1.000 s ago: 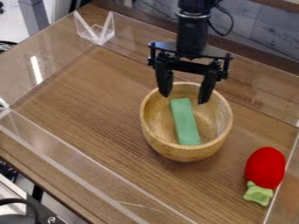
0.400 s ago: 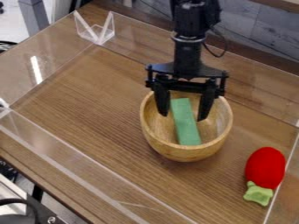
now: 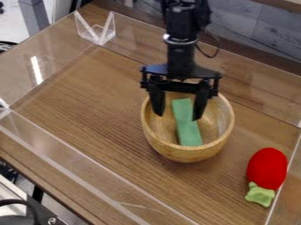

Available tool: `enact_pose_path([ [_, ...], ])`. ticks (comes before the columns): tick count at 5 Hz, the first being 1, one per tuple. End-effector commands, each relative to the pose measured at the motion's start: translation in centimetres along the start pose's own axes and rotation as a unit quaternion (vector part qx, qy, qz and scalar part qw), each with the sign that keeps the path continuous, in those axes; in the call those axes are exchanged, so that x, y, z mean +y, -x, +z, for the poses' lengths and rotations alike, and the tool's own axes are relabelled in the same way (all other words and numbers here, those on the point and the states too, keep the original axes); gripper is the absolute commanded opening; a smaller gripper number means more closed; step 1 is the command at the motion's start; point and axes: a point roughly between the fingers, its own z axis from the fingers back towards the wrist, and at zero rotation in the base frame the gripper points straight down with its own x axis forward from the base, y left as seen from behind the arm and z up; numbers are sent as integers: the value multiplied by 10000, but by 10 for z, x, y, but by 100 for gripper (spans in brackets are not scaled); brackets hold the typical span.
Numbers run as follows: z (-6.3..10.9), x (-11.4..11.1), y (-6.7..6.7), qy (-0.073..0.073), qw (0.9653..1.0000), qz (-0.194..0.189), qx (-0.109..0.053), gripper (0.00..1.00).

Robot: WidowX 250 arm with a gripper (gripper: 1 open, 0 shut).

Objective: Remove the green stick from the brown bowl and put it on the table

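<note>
Green stick (image 3: 185, 124) lay inside the brown bowl (image 3: 188, 126), at the middle right of the frame, leaning from the bowl's upper rim down toward its floor. Its long axis ran from upper left to lower right in the picture, only a little off the vertical of the frame. The gripper (image 3: 181, 102) hung directly over the stick's upper end, pointing straight down, with its jaws spread wide and nothing between them. One finger stood to the left of the stick and the other to its right, both tips dipped inside the bowl's rim, so the opening lay across the stick's narrow width rather than along its length. Whether the fingertips already touched the stick or the bowl's inner wall could not be told from this view.

The coming move seemed to turn on that straddle: closing across the short side should catch the flat block, provided the tips cleared the thick wall behind it.

The table (image 3: 83, 105) was brown wood grain, bordered by low clear acrylic walls (image 3: 47, 149). Bare tabletop lay to the left of the bowl and in front of it, which looked ample for setting the stick down. A red strawberry-like toy (image 3: 266, 171) sat at the lower right, well apart from the bowl.
</note>
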Motion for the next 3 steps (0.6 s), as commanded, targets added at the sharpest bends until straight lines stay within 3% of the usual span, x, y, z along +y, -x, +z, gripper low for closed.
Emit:
enact_pose_path([
  [1, 16, -14, -8, 109, 9996, -116, -236, 100],
  [3, 9, -5, 1, 203, 9966, 707, -381, 100],
])
